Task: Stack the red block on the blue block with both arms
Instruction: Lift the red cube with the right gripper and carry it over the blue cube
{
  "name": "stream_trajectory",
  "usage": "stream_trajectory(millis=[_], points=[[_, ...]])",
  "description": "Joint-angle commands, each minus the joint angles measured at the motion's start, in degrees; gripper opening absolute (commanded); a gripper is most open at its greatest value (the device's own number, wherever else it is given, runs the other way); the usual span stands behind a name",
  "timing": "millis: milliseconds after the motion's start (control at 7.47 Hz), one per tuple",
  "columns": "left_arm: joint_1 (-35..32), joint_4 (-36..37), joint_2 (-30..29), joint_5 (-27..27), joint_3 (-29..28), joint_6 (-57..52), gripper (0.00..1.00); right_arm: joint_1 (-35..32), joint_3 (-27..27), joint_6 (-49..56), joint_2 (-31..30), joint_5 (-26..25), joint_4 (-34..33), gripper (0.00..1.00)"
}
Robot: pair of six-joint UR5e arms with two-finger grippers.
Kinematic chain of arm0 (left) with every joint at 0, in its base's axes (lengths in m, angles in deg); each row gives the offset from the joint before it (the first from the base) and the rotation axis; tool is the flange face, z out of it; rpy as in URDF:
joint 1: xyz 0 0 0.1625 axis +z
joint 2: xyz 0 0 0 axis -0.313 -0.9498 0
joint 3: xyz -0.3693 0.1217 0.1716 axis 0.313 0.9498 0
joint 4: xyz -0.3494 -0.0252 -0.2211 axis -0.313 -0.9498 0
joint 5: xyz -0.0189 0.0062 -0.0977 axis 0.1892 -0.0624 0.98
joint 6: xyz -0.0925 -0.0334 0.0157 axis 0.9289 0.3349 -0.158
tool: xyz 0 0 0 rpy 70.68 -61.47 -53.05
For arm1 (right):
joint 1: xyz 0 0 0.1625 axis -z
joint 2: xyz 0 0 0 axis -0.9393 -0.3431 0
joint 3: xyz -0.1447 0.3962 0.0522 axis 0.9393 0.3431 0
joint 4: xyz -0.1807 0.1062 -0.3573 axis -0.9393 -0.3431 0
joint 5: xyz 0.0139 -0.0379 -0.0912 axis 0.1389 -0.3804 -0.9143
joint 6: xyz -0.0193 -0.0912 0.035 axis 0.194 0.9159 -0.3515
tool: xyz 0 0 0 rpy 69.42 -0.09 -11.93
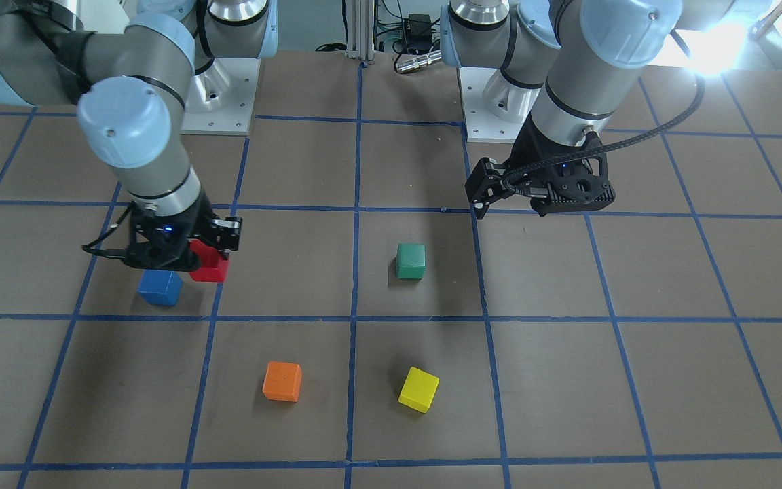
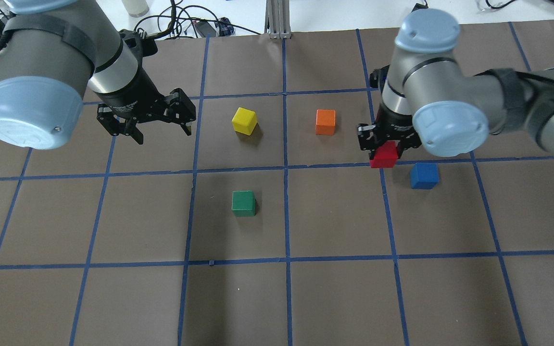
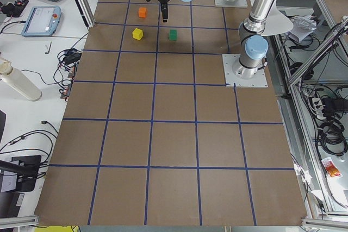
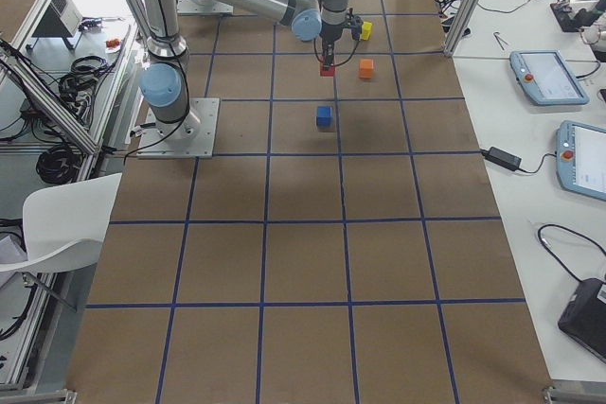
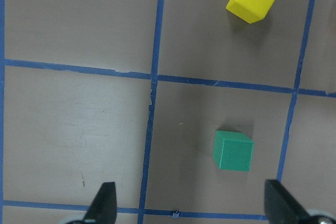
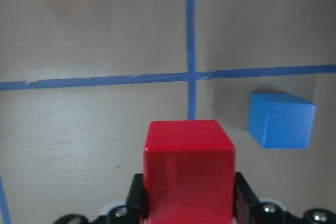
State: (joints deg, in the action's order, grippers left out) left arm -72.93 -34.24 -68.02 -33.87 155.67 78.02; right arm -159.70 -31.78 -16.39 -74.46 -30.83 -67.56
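My right gripper is shut on the red block and holds it off the table. In the right wrist view the red block sits between the fingers, with the blue block lower down on the table to its right. The blue block stands alone on the table, apart from the red one. In the front view the red block is just beside the blue block. My left gripper is open and empty, hovering above the table, with its fingertips wide apart.
A green block lies below the left gripper and also shows in the left wrist view. A yellow block and an orange block lie between the two arms. Blue tape lines grid the brown table.
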Motion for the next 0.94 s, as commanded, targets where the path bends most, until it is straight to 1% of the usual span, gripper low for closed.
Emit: stream_trajectory(millis=[0, 134, 268, 402, 670, 804], points=[[-0.06, -0.02, 0.07, -0.03, 0.0, -0.03, 1.0, 9.39, 0.06, 4.14, -1.37, 0.19, 0.78, 0.06], [-0.06, -0.02, 0.16, -0.03, 0.0, -0.03, 1.0, 10.82, -0.03, 7.14, -0.84, 0.28, 0.34, 0.06], [0.02, -0.02, 0.25, -0.03, -0.08, -0.03, 1.0, 10.84, -0.11, 7.25, -0.06, 0.02, -2.02, 0.06], [-0.06, -0.02, 0.16, -0.03, -0.08, -0.03, 1.0, 10.84, -1.59, 7.17, 0.91, 0.1, -2.48, 0.06], [0.02, -0.02, 0.25, -0.03, -0.17, -0.03, 1.0, 10.84, -5.37, 7.25, 1.01, 0.01, -7.82, 0.06], [0.02, -0.02, 0.08, -0.03, -0.08, -0.03, 1.0, 10.84, -6.17, 7.08, 1.09, 0.1, -8.28, 0.06]])
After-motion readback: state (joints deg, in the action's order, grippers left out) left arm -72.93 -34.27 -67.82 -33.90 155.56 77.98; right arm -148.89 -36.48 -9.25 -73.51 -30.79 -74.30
